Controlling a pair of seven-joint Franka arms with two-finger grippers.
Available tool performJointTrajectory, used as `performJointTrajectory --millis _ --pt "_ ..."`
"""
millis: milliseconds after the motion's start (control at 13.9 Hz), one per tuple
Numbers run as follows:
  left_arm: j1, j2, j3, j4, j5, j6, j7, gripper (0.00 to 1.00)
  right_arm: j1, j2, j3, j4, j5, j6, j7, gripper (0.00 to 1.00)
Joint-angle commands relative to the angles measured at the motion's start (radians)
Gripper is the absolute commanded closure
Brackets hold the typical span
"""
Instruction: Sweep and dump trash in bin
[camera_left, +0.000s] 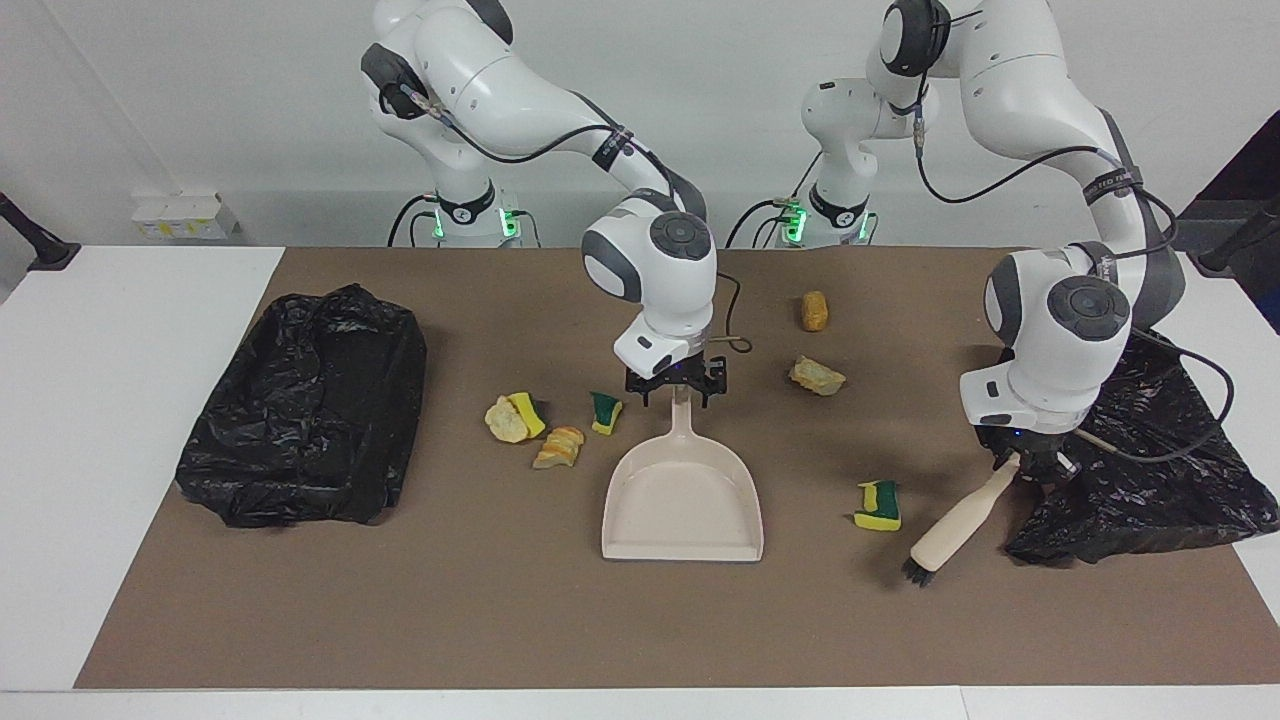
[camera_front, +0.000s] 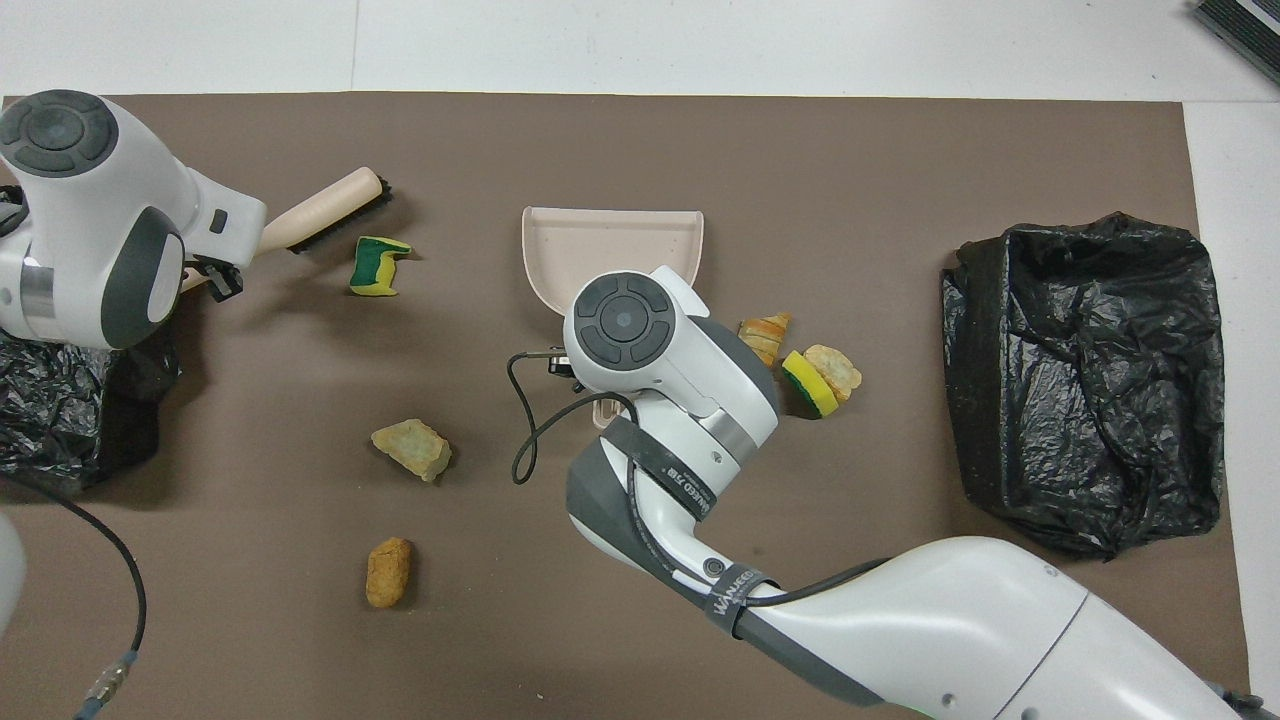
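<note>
1. The left gripper (camera_left: 1025, 462), at the right of the facing frame, is pinched tight on the handle end of the brush (camera_left: 960, 525). The brush slants down toward frame centre, with its bristles low by the mat (camera_left: 500, 620).
2. The right gripper (camera_left: 675, 385) sits at frame centre on the top of the pan (camera_left: 682, 500) handle. I cannot tell whether it grips the handle or only straddles it.
3. The trash is scattered across the middle of the mat:
   - A sponge scrap (camera_left: 878, 506) lies just beside the brush head, between the brush and the pan.
   - A beige chunk (camera_left: 817, 376) and an orange chunk (camera_left: 815, 311) lie above it in the frame.
   - Four more scraps (camera_left: 559, 447) cluster left of the pan handle.
   - None is in the pan yet.
4. The next move turns on one relation. The sponge scrap lies toward frame centre from the bristles, so the left arm is the nearer one. The pan's long axis runs up and down the frame, with its mouth toward the lower edge. I judge that a plain sideways sweep would meet the pan's side wall, so either the pan or the stroke must turn.
5. The bin (camera_left: 305, 405), lined in black, sits at frame left, well apart from the pan. A loose black bag (camera_left: 1140, 450) lies under the left arm.
6. In the overhead view the right wrist covers the handle, the gripper and the smallest green scrap, all of which the facing view shows. Only the overhead view shows the bristle strip turned toward the sponge scrap, with a clear gap between them.
</note>
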Motion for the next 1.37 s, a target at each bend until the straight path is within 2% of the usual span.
performJointTrajectory --millis 0,144,216,288,360,432,576,792,1008,1152,1296 --pt "-0.026 -0.070 0.002 -0.106 0.017 0.001 0.020 1.00 -0.004 0.007 0.018 0.010 -0.074 -0.025 0.033 1.00" --pt "-0.051 -0.104 -0.003 -0.158 0.014 -0.042 0.010 1.00 -0.031 -0.016 0.069 0.015 -0.079 -0.065 0.004 1.00" --pt "-0.060 -0.135 -0.009 -0.198 0.009 -0.058 0.008 1.00 -0.063 -0.039 0.107 0.007 -0.071 -0.079 -0.089 1.00" --pt "-0.062 -0.180 -0.012 -0.248 0.002 -0.062 0.010 1.00 -0.104 -0.065 0.156 0.002 -0.032 -0.127 -0.217 1.00" --pt "-0.063 -0.222 -0.026 -0.293 -0.003 -0.068 0.008 1.00 -0.131 -0.106 0.169 0.002 0.022 -0.181 -0.322 1.00" --pt "-0.063 -0.259 -0.041 -0.328 -0.003 -0.093 0.002 1.00 -0.158 -0.166 0.167 -0.008 0.070 -0.221 -0.455 1.00" --pt "-0.063 -0.296 -0.072 -0.338 -0.018 -0.215 -0.021 1.00 -0.195 -0.276 0.149 -0.066 0.160 -0.301 -0.783 1.00" --pt "-0.068 -0.333 -0.086 -0.357 -0.132 -0.356 -0.107 1.00 -0.197 -0.370 0.117 -0.177 0.219 -0.298 -1.106 1.00" --pt "-0.074 -0.389 -0.083 -0.354 -0.161 -0.368 -0.232 1.00 -0.197 -0.402 0.092 -0.257 0.265 -0.266 -1.460 1.00" --pt "-0.062 -0.422 -0.080 -0.358 -0.161 -0.378 -0.395 1.00 -0.198 -0.441 0.089 -0.341 0.266 -0.217 -1.519 1.00" --pt "-0.049 -0.451 -0.074 -0.403 -0.161 -0.378 -0.551 1.00 -0.194 -0.452 0.091 -0.370 0.272 -0.198 -1.546 1.00"
